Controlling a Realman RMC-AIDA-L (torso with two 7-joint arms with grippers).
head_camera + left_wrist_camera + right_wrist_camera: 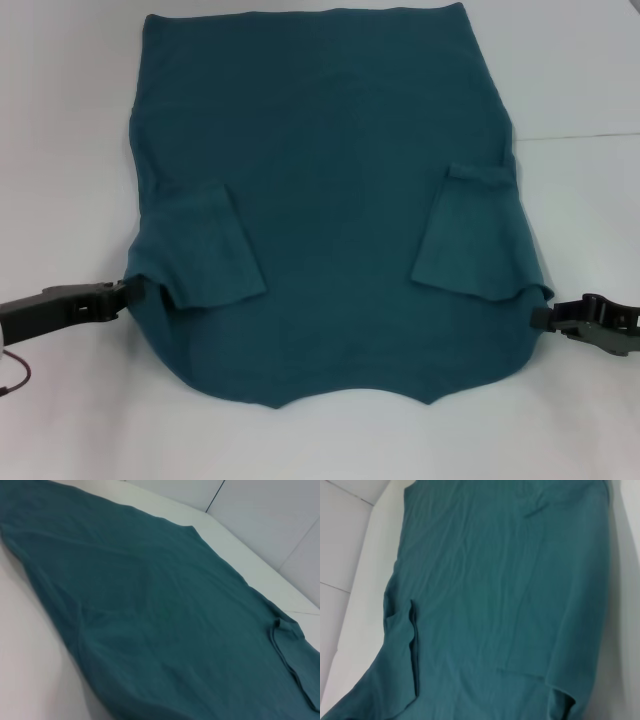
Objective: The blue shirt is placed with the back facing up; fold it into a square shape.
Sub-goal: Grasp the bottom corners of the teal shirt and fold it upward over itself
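Fingers of the left gripper (128, 291) and right gripper (540, 318) pinch the blue shirt (330, 200) by its sides, sleeves already folded in. Next, I think, both lift together.

A plain white table (70, 120) is seen across the whole work area. A thin dark seam line (580, 135) is seen running across its surface on the right side. A red wire (15, 378) is seen lying near the left edge.
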